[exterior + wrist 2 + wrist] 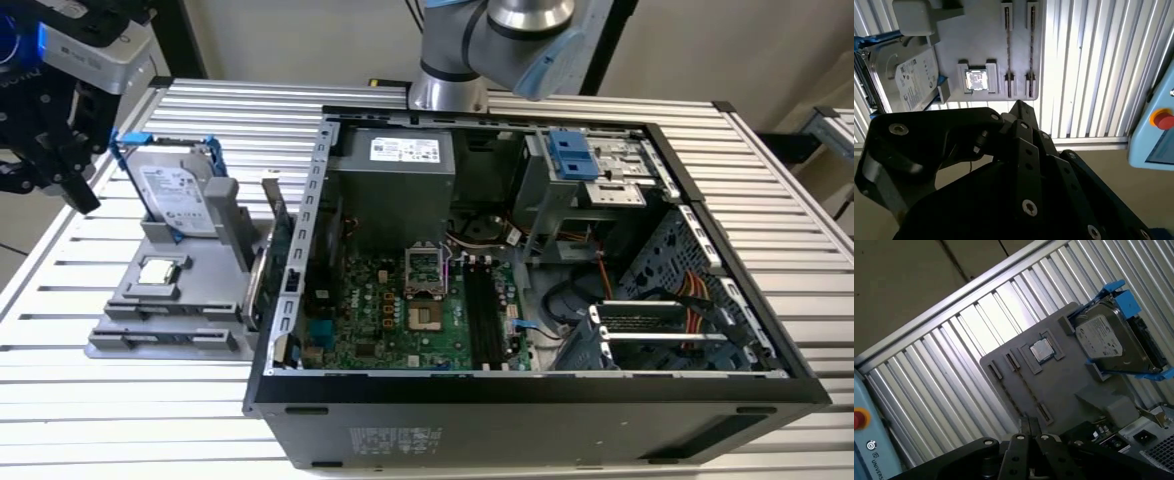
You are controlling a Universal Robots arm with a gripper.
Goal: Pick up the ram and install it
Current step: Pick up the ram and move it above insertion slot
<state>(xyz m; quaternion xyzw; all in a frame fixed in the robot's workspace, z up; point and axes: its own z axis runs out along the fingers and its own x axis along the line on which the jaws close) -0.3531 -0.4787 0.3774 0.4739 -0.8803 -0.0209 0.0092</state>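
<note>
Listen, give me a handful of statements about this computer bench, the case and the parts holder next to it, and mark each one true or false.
1. The hard drive stands upright in the gray holder. True.
2. The CPU chip sits in the motherboard's socket. False: it lies on the gray holder, outside the case.
3. The computer case lies open, with its motherboard in sight. True.
4. The gripper is down inside the computer case. False: it hangs outside the case, at the exterior view's left, near the hard drive.
</note>
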